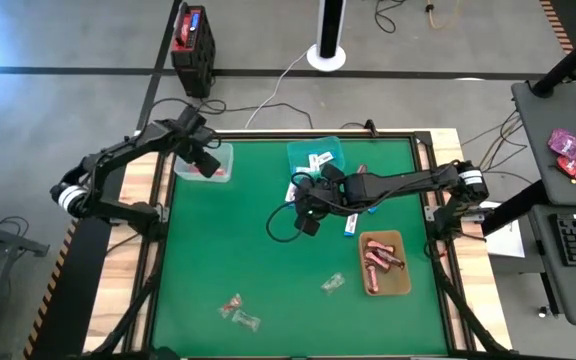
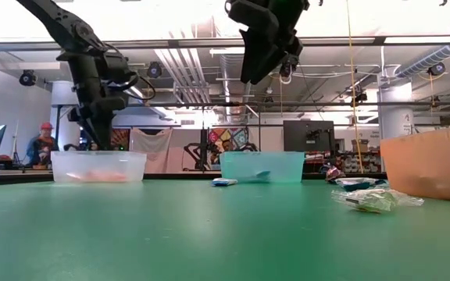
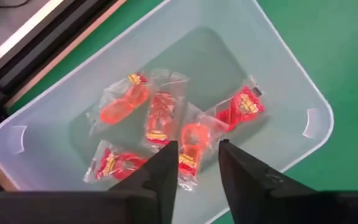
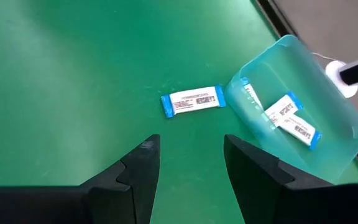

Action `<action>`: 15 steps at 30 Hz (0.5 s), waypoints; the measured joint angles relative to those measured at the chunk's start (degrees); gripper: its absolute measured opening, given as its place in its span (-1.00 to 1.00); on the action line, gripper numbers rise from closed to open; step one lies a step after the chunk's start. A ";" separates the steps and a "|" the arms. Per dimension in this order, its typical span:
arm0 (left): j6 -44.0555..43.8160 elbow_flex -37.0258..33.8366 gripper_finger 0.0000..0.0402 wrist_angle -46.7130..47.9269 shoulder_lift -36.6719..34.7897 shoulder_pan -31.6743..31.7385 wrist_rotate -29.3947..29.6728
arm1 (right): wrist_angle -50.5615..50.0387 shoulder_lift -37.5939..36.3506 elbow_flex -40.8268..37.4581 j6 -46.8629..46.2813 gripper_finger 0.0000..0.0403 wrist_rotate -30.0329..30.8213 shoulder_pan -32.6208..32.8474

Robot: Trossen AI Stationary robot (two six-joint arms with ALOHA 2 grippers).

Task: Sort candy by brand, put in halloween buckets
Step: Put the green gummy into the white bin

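Note:
My left gripper [image 3: 197,152] hangs open over the pale mint bucket [image 1: 218,172] at the table's far left. Several clear twists with red-pink sweets [image 3: 157,118] lie on the bucket's floor, one of them straight below the gap between the fingers. My right gripper [image 4: 191,155] stands open above the middle of the green table, with nothing between its fingers. Beyond it, a white-and-blue packet [image 4: 192,101] lies flat beside the teal bucket [image 4: 328,118]. That bucket holds more packets [image 4: 291,118]. The amber tray [image 1: 400,285] holds dark red bars [image 1: 378,258].
Loose clear twists [image 1: 238,310] lie near the table's front edge, and one more [image 1: 333,283] lies left of the amber tray. More white-and-blue packets [image 1: 350,225] lie on the table near the right arm. A dark cable loops from that arm above the table.

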State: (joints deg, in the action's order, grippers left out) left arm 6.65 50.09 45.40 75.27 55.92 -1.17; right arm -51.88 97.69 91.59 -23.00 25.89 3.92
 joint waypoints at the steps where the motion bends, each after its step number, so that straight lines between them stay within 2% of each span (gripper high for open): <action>1: -0.32 0.00 -0.47 0.16 -0.24 -0.07 0.02 | -0.15 0.00 0.00 0.04 -0.15 -0.72 0.08; 5: -3.60 -0.35 -0.39 1.06 -3.30 -2.01 0.13 | -0.33 0.00 0.00 2.70 -0.15 -6.80 0.51; 8: -5.51 -1.97 -0.40 0.09 -7.83 -6.31 -1.91 | -0.65 0.00 0.02 4.45 -0.15 -13.12 1.39; 12: -9.11 -6.30 -0.42 -6.07 -16.09 -16.31 -5.83 | -3.37 0.00 0.02 8.93 -0.15 -21.10 3.35; 15: -13.17 -10.48 -0.42 -12.59 -22.03 -26.53 -6.41 | -6.05 0.00 0.02 9.88 -0.15 -22.29 5.50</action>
State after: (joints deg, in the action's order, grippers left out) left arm -6.52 39.61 32.81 53.24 29.39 -7.58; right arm -57.93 97.69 91.61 -13.12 3.60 9.43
